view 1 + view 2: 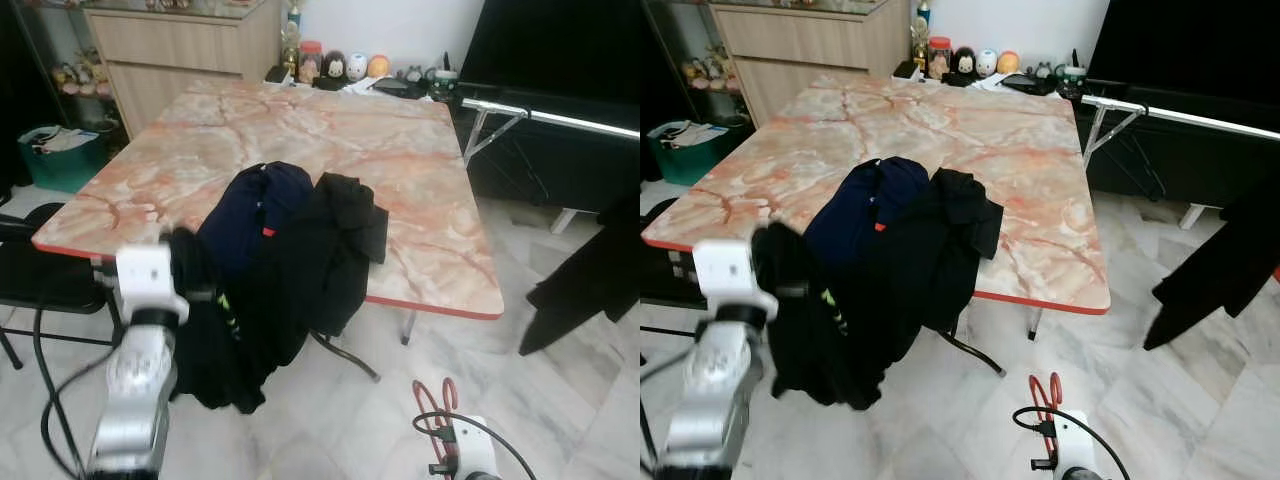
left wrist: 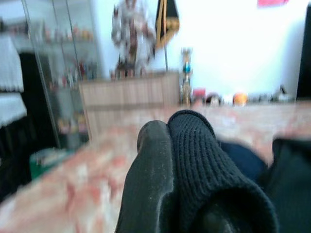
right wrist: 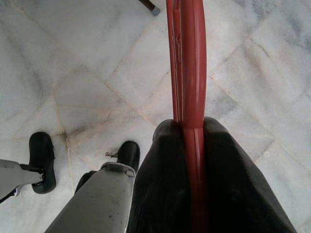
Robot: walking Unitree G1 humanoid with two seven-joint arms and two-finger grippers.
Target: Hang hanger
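A red hanger (image 1: 436,402) hangs low over the white floor, and my right gripper (image 3: 187,127) is shut on its flat red bar (image 3: 187,63). Clothes are piled at the near edge of the marble table (image 1: 400,150). A navy garment (image 1: 262,200) lies on top. A black garment (image 1: 300,280) spills over the edge toward the floor. My left gripper (image 1: 185,262) is raised beside the hanging part and is shut on black knit cloth (image 2: 204,160), pressed against one finger (image 2: 153,160).
A metal drying rack (image 1: 520,110) stands at the right with a dark garment (image 1: 590,270) hanging from it. A black chair (image 1: 40,270) and a green bin (image 1: 55,155) sit at the left. Small items (image 1: 345,68) and a wooden cabinet (image 1: 180,45) line the table's far end.
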